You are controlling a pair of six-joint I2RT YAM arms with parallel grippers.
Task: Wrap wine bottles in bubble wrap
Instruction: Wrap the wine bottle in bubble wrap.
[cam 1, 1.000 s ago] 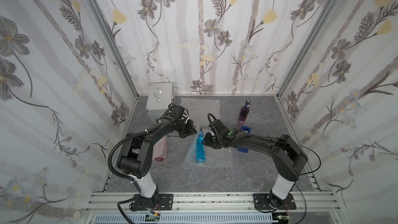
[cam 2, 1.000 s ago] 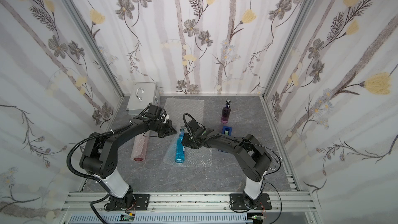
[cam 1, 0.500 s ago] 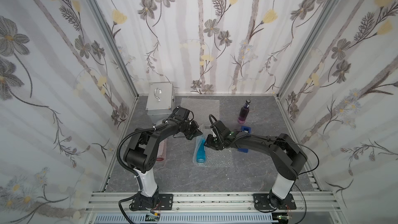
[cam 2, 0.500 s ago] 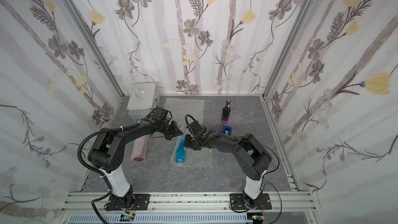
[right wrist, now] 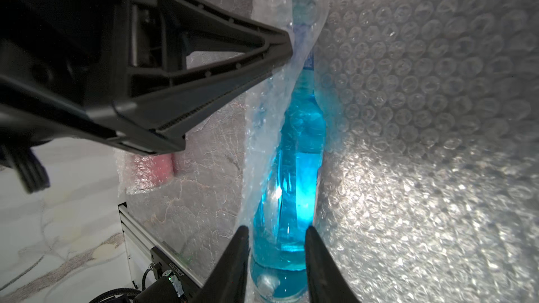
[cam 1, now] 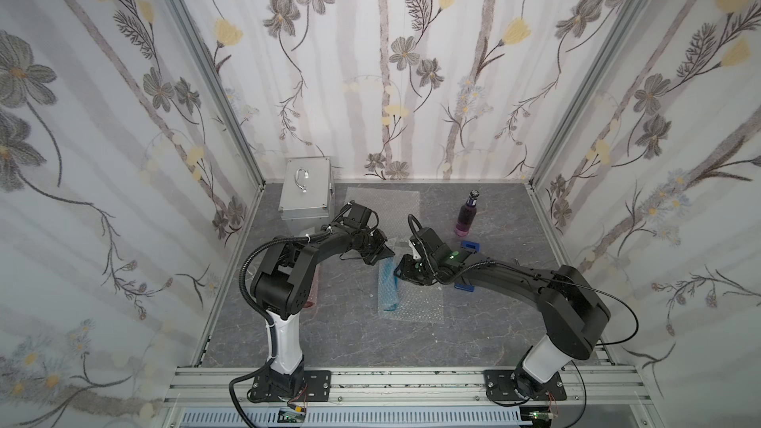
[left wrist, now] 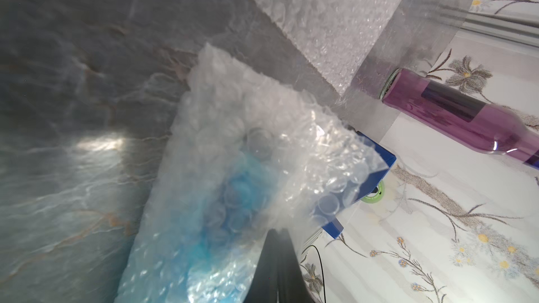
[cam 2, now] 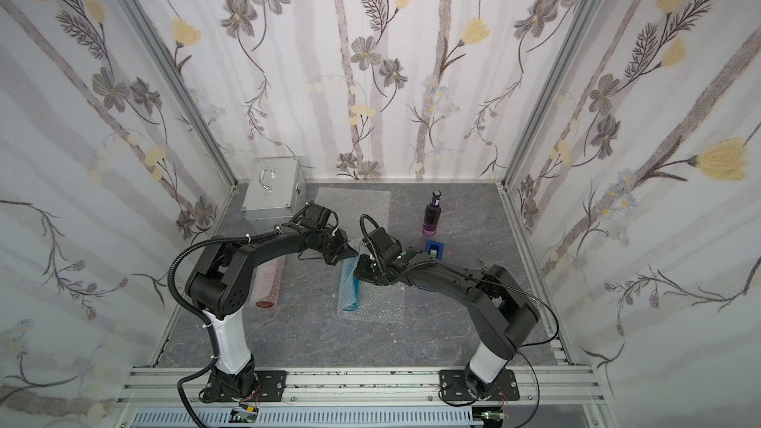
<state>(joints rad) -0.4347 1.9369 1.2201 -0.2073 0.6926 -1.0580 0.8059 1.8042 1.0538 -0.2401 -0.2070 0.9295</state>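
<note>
On the near half of the grey table (cam 1: 350, 343), a bubble wrap sheet (cam 1: 420, 302) is spread flat at the centre. The blue bottle (right wrist: 300, 147) is laid on its side along the sheet's left edge. That edge is lifted and folded over the bottle, so the glass is seen through a cloudy, crinkled layer on one side and bare, vivid blue on the other.

The step in hand is judged to be the first fold of this wrap. Towards the bottle's far end the right gripper (right wrist: 277, 230) is held just above and to the right of the body, its fingers parted and not gripping the glass. Just left of it the left gripper (cam 1: 387, 255) is pinched fully together on the flap's edge. Next, the flap is to be drawn over to the right and kept taut, then the bottle rolled across the free sheet. The thin film may spring back if it is released early.

To the left a red bottle (cam 2: 269, 286) lies already rolled in wrap. Farther right a blue tape dispenser (cam 1: 470, 247) is placed, and beyond it the purple bottle (cam 1: 466, 216) is stood upright, unwrapped. At the far wall a spare sheet (cam 1: 383, 203) is laid flat beside a silver case (cam 1: 306, 191).
</note>
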